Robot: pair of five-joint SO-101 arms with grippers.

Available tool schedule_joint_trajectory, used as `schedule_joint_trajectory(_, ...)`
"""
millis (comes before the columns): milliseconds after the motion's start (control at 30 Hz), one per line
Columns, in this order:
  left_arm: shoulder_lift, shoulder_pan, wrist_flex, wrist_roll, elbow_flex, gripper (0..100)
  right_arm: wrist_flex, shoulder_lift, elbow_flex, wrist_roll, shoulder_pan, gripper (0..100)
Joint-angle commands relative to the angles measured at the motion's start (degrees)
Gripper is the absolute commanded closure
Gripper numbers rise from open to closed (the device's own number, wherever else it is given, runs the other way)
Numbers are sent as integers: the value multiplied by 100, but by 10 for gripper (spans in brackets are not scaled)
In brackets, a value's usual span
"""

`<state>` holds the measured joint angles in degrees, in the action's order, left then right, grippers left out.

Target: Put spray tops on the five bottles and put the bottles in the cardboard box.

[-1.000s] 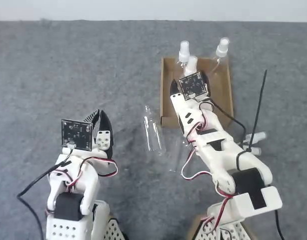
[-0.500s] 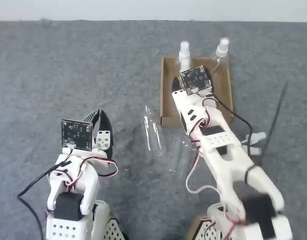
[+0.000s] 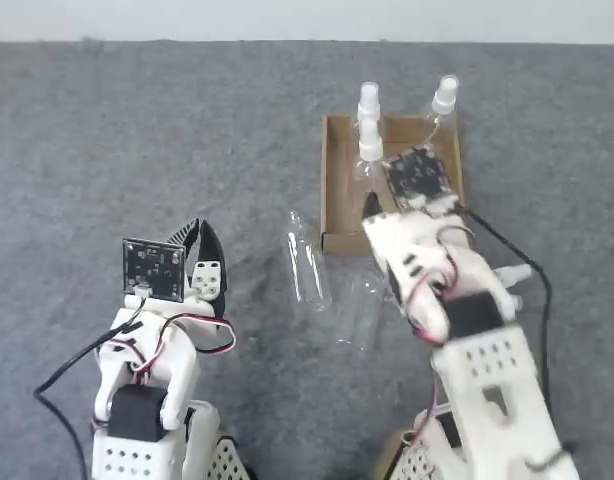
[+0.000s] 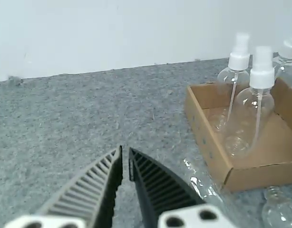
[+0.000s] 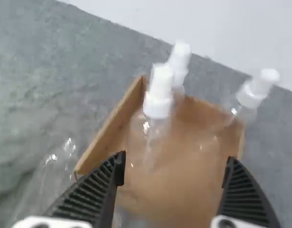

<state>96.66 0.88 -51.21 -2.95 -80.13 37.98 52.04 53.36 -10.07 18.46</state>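
We count three topped bottles standing in the cardboard box (image 3: 331, 190): a middle bottle (image 3: 371, 150) and two far bottles (image 3: 369, 102) (image 3: 445, 97). Two bare bottles (image 3: 307, 265) (image 3: 362, 310) lie on the worktop (image 3: 137, 120) beside it, and what look like loose spray tops (image 3: 517, 272) are nearby. The right gripper (image 5: 174, 159) hangs over the box, fingers wide and empty. The left gripper (image 4: 125, 151) has its fingers closed on nothing. We judge two bottles remain.

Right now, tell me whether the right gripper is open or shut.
Open. The right gripper has its fingers wide apart in its wrist view, the cardboard box showing between them.
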Motion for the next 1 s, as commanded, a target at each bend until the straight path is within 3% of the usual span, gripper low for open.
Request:
schedule_joint_trajectory(0, 35, -26, 202, -18, 31, 988, 1367, 1156, -79, -105, -189, 731)
schedule_joint_trajectory(133, 0, -26, 202, -18, 31, 988, 2185, 1464, 9, -62, -75, 731)
schedule_joint_trajectory(233, 0, -26, 202, -18, 31, 988, 2281, 1376, 211, 79, 409, 731)
schedule_joint_trajectory(400, 0, -53, 202, -18, 31, 988, 1895, 567, 316, 1116, 1103, 730)
schedule_joint_trajectory(600, 0, -53, 193, -18, 31, 988, 1323, -927, 299, 2145, 1138, 729)
schedule_joint_trajectory(833, 35, -18, 202, -18, -31, 988, 1464, -1745, 114, 3112, 1191, 728)
schedule_joint_trajectory(967, 35, -18, 202, -18, -31, 988, 1701, -1833, 149, 3402, 1622, 731)
